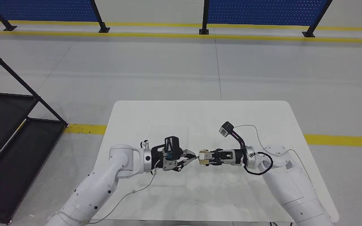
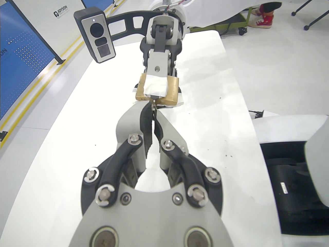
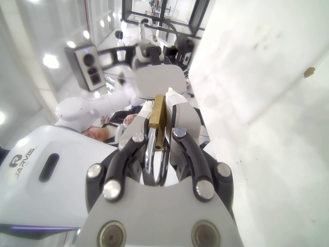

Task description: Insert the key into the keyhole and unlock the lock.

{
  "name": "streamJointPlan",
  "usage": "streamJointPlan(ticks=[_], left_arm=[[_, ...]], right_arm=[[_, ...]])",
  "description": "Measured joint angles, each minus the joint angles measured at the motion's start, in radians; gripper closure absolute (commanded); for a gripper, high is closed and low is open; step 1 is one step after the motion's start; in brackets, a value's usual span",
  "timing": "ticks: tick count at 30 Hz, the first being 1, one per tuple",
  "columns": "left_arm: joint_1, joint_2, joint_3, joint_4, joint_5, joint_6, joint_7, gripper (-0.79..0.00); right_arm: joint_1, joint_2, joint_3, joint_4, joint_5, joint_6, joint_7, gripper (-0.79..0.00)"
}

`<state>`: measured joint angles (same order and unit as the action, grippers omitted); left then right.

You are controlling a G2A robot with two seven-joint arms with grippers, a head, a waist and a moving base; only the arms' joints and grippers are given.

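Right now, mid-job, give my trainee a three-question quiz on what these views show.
1. True or false: the brass padlock lies loose on the white table, untouched.
2. What does the left end effector pinch? A) small metal key B) a screwdriver C) nothing
3. Fill in: the padlock's curved silver shackle points toward the ___ arm's wrist.
Key: 1 false, the right end effector clamps it. 2 A. 3 right.
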<state>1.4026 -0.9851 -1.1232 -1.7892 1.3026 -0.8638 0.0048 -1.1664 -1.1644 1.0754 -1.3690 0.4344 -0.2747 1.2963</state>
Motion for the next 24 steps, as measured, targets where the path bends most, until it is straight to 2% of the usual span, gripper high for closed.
streamJointPlan(ticks=[14, 24], left_arm=[[0.025, 0.007, -0.023, -0.014, 0.039, 0.014, 0.038, 0.0], [0.094, 0.024, -0.107, -0.036, 0.058, 0.025, 0.09, 0.0]], right_arm=[[0.0, 0.0, 0.0, 0.0, 0.0, 0.0, 0.0, 0.0], [0.0, 0.0, 0.0, 0.0, 0.0, 0.0, 0.0, 0.0]])
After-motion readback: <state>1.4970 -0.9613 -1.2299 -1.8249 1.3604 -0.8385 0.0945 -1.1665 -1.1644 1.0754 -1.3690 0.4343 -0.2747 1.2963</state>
